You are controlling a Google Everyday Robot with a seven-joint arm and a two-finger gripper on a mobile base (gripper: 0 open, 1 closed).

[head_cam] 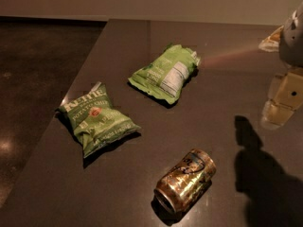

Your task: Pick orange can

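In the single camera view we are looking down on a smooth, dark brown tabletop (142, 145), and we are seeing a small, shiny orange-gold metal drink can (185, 186) lying on its side there, nearer to us than anything else on the surface. Its silver rim is pointing toward us and to the left, and its pale and dark label markings are facing up. Behind the can and to its left, a crinkled green Kettle chip bag (97, 118) is lying flat with its printed front up. Farther behind the can, and well apart from it, a second green chip bag (165, 72) is lying with a white printed panel showing. To the right of the can and somewhat behind it, at the edge of the view, the robot's pale, boxy gripper (278, 111) is hanging above the tabletop, well apart from the can and touching nothing that we are able to see. It is fully open. A dark shadow (260, 174) is falling on the tabletop just to the right of the can. Far to the left of the can, beyond the table's edge, a dark polished floor (38, 56) is showing.
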